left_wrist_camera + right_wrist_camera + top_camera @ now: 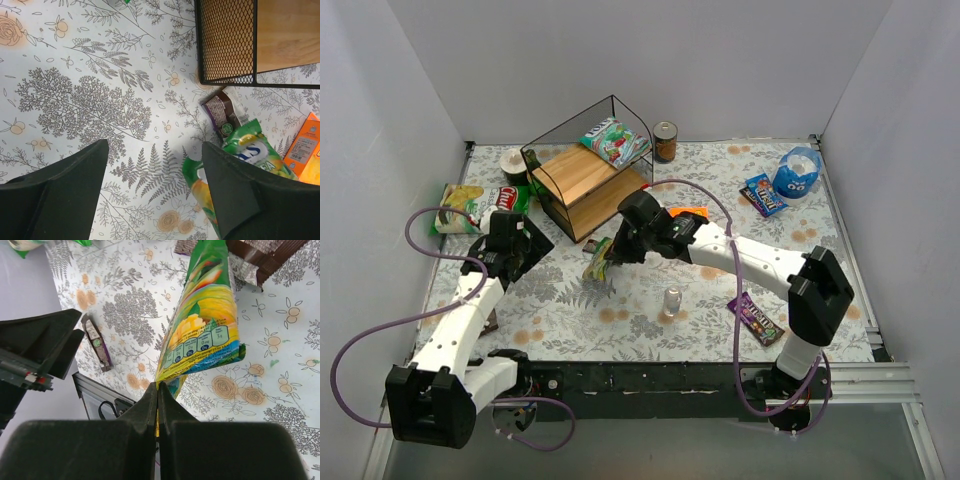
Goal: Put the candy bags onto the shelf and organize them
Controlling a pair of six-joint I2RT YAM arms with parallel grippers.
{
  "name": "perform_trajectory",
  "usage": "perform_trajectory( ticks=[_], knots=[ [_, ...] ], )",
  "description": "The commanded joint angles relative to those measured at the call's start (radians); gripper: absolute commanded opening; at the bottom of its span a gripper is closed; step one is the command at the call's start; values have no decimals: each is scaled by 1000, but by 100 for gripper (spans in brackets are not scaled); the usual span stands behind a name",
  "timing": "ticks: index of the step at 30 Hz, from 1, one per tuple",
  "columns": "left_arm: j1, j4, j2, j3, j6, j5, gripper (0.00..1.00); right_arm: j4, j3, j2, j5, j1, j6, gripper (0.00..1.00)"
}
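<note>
My right gripper [610, 254] is shut on the edge of a green-yellow candy bag [597, 263], which hangs just above the table in front of the shelf [582, 176]. In the right wrist view the fingers [158, 390] pinch the bag's [205, 320] lower edge. My left gripper [517, 247] is open and empty, left of that bag; in its wrist view [155, 170] the bag [252, 152] lies by the right finger. A teal-white bag [615, 140] lies on the shelf's top board. A dark brown wrapper [223, 112] lies by the shelf foot. A purple wrapper [757, 318] and a small blue pack [763, 193] lie to the right.
An orange box [691, 212] sits under my right arm. A round blue pouch [798, 172], a can [665, 141], a small clear jar [672, 300], a chips bag [472, 206] at far left and a dark bar [97, 342] near the left arm also lie about.
</note>
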Motion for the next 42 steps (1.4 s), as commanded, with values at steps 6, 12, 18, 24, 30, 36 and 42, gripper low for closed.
perform_trajectory(
  ticks=[6,12,18,24,30,36,42],
  knots=[
    [-2,5,-35,-26,-7,-61,77,-7,219,-114,173,-13,-112,1],
    [-2,8,-35,-44,-6,-51,78,22,394,-94,288,-45,-207,1],
    [-2,7,-43,-57,-7,-48,78,163,447,-57,260,-102,-267,1],
    [-2,10,-27,-49,2,-47,79,145,636,101,154,-157,-264,1],
    [-2,7,-10,-29,1,-47,81,169,754,257,33,-163,-224,1],
    [-2,1,-9,-23,5,-48,81,298,658,306,-104,-176,-161,1],
    [-2,-5,-12,-28,10,-61,82,363,494,299,-159,-196,-89,1]
  ],
)
